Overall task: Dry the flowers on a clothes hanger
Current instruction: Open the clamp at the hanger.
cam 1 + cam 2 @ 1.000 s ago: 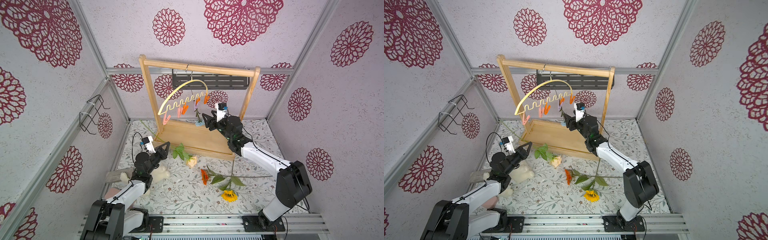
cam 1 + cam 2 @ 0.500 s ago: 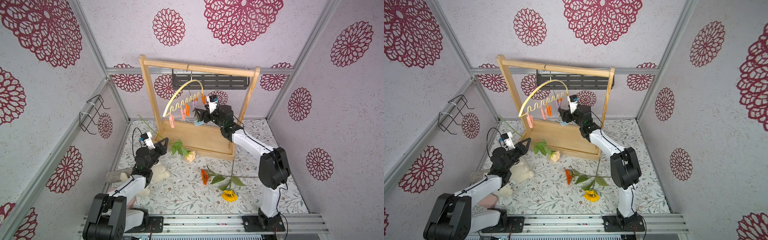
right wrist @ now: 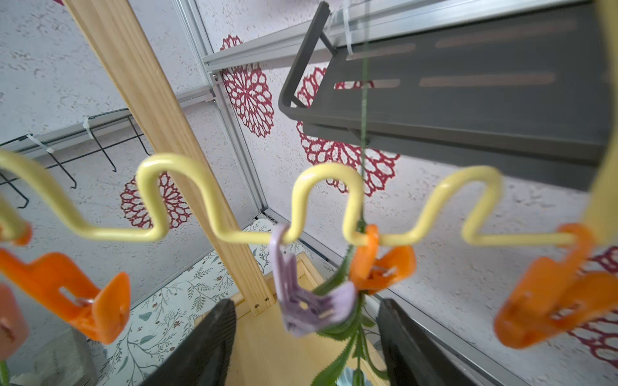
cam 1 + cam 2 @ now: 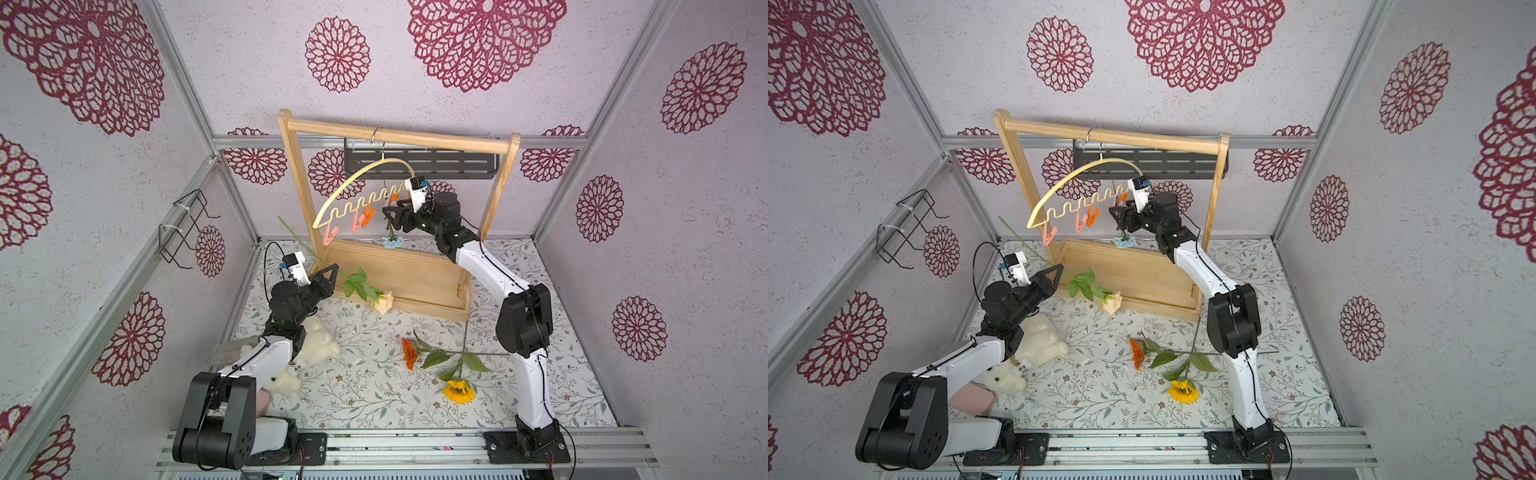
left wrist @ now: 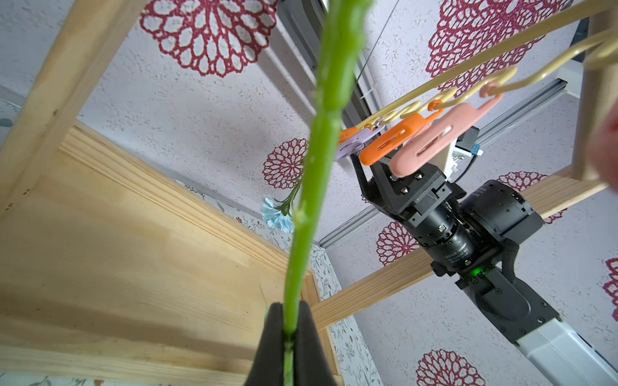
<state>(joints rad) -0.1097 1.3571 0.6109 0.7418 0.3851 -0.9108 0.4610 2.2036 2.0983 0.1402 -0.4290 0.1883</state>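
the left tool (image 5: 289,334) is pinched tight on the stem of the peach rose (image 4: 382,301), its bloom low toward the table's back edge. the right tool (image 3: 306,334) stands wide either side of the lilac clothespin (image 3: 301,300) on the clothes hanger (image 4: 357,183), next to the orange one where the carnation (image 4: 392,242) hangs. i'd steady the hanger, squeeze a free peg open, then feed the stem in squarely.

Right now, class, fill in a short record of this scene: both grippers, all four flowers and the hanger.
left gripper: shut on the stem of the peach rose
right gripper: open, jaws either side of the lilac clothespin
light blue carnation: hangs head down from the orange clothespin next to the lilac one
orange gerbera: lies on the mat
sunflower: lies on the mat, beside the gerbera
clothes hanger: tilted, hooked on the top bar of the wooden rack
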